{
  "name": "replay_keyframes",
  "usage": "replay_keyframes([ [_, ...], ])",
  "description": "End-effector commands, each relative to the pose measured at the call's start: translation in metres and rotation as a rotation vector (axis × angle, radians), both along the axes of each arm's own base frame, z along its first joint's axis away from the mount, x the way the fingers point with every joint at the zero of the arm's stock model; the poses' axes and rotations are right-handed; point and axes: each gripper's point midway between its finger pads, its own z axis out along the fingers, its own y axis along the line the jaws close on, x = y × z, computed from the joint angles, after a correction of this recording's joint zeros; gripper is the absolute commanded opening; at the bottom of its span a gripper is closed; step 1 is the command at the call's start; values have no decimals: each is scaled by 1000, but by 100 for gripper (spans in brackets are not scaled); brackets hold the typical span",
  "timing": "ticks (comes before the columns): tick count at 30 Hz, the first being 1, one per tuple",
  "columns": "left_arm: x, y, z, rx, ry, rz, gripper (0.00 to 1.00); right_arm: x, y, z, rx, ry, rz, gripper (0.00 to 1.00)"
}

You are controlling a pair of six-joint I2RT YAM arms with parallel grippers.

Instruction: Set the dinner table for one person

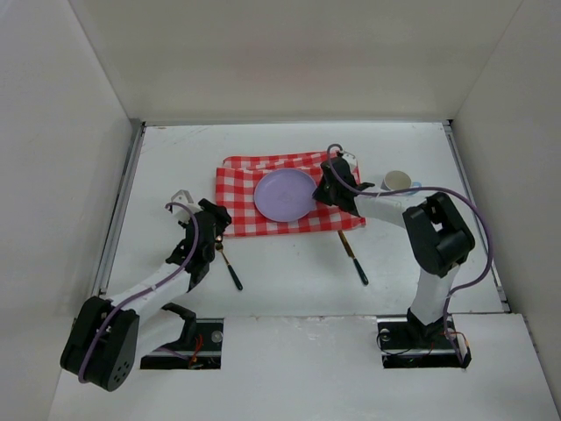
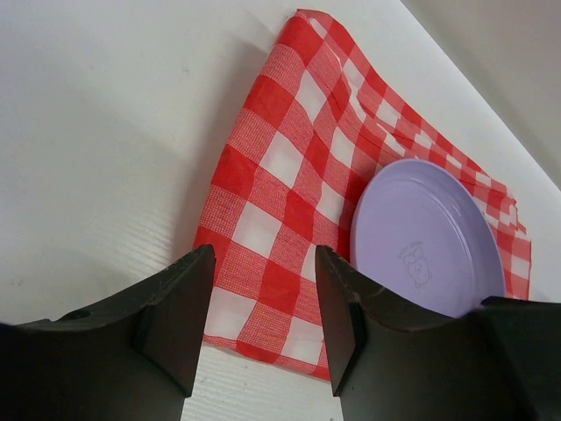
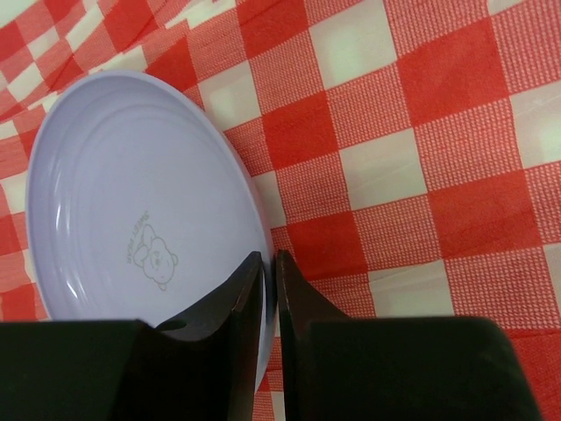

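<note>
A lilac plate [image 1: 285,194] [image 2: 425,246] [image 3: 131,202] lies on the red-and-white checked cloth [image 1: 241,206] [image 2: 289,167] [image 3: 421,132] spread on the white dinner table [image 1: 289,263] [image 2: 88,132]. My right gripper [image 1: 326,189] [image 3: 269,256] is at the plate's right side. Its fingers are pinched close on the plate's rim, one inside and one outside. My left gripper [image 1: 213,219] [image 2: 263,254] hangs open just off the cloth's left near corner, with nothing between its fingers.
A white cup [image 1: 397,181] stands right of the cloth. Two dark-handled utensils lie on the table, one [image 1: 232,270] by the left gripper and one [image 1: 353,259] below the cloth's right end. Tall white panels enclose the table.
</note>
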Motion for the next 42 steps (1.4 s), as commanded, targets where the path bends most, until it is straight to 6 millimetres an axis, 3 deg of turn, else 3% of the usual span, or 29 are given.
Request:
replay_keyframes([
  [1, 3, -2, 7, -11, -38, -1, 47, 20, 19, 22, 70, -73, 7, 19],
  [4, 4, -2, 8, -11, -41, 0, 47, 17, 14, 9, 50, -54, -1, 25],
  [8, 4, -2, 5, -4, -28, -1, 47, 12, 7, 11, 27, -58, -9, 43],
  [12, 4, -2, 5, -1, -24, 1, 46, 2, -11, 44, -20, -132, -8, 59],
  [15, 3, -4, 5, -6, -23, -4, 46, -13, -31, 76, -47, -205, -24, 62],
  [17, 3, -6, 6, -5, -25, -10, 44, -20, -54, 94, -54, -241, -65, 60],
  [18, 3, -9, 7, -5, -25, -18, 43, -21, -72, 103, -60, -255, -104, 54],
  [20, 3, -15, 8, -6, -27, -35, 38, -26, -107, 120, -73, -274, -185, 31],
  [22, 3, -23, 10, -2, -29, -55, 31, -29, -149, 133, -109, -276, -294, 17],
  [26, 2, -39, 14, 13, -36, -102, 23, -31, -234, 152, -196, -270, -519, 19],
  [27, 2, -41, 15, 16, -38, -111, 23, -30, -246, 154, -203, -269, -548, 25],
  [29, 1, -42, 16, 17, -44, -114, 23, -29, -278, 151, -202, -257, -631, 45],
  [30, 1, -42, 16, 17, -44, -114, 24, -28, -286, 149, -194, -252, -651, 48],
  [36, 1, -40, 14, 18, -40, -108, 29, -20, -317, 135, -72, -226, -709, 53],
  [42, 1, -42, 13, 17, -36, -113, 30, -9, -313, 111, -50, -159, -672, 55],
])
